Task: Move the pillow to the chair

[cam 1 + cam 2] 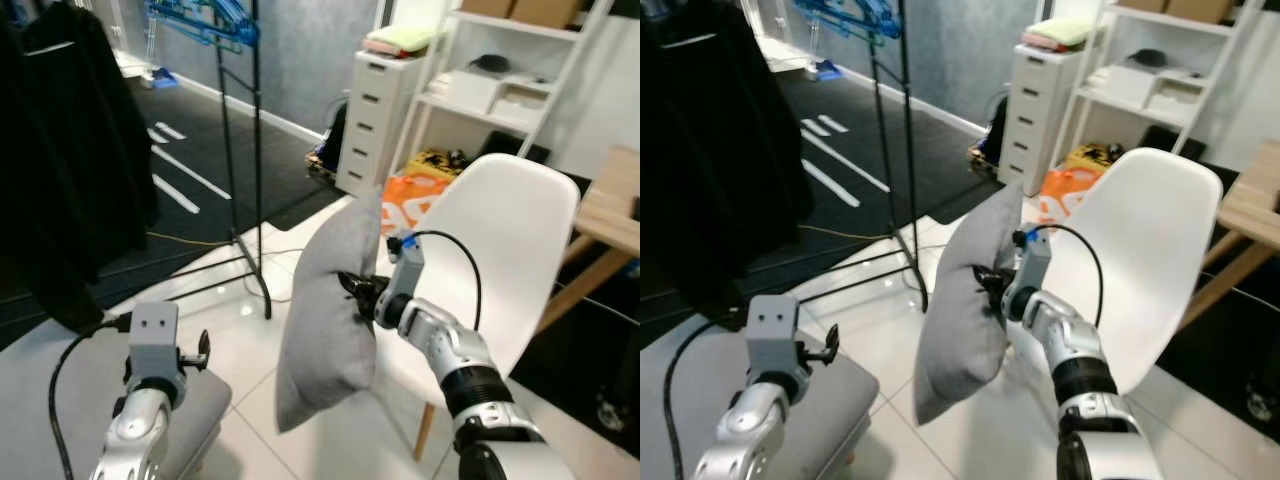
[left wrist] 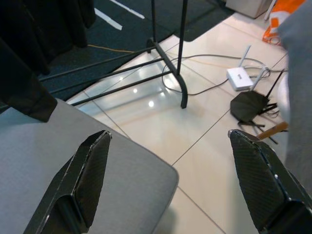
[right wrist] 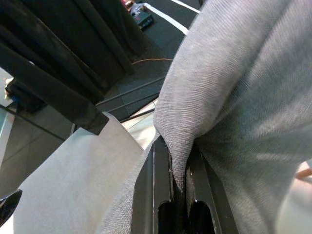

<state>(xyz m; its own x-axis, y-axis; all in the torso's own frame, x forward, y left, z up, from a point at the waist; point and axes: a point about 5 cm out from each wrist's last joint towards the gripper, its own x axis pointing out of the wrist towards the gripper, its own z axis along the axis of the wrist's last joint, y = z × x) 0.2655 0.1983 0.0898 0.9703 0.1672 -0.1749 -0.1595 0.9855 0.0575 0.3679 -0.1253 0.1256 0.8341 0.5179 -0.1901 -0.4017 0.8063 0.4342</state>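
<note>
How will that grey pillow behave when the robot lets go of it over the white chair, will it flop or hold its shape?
Probably soft: the grey pillow bunches where the right gripper pinches a fold of its cloth. It seems light, since that pinch alone holds it off the floor. It hangs tall beside the white chair, so it may slump or slide once released.

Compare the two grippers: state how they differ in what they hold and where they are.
The right gripper is shut on the grey pillow, held up beside the white chair; the left gripper is open and holds nothing, above the grey cushion. Both have black fingers.
</note>
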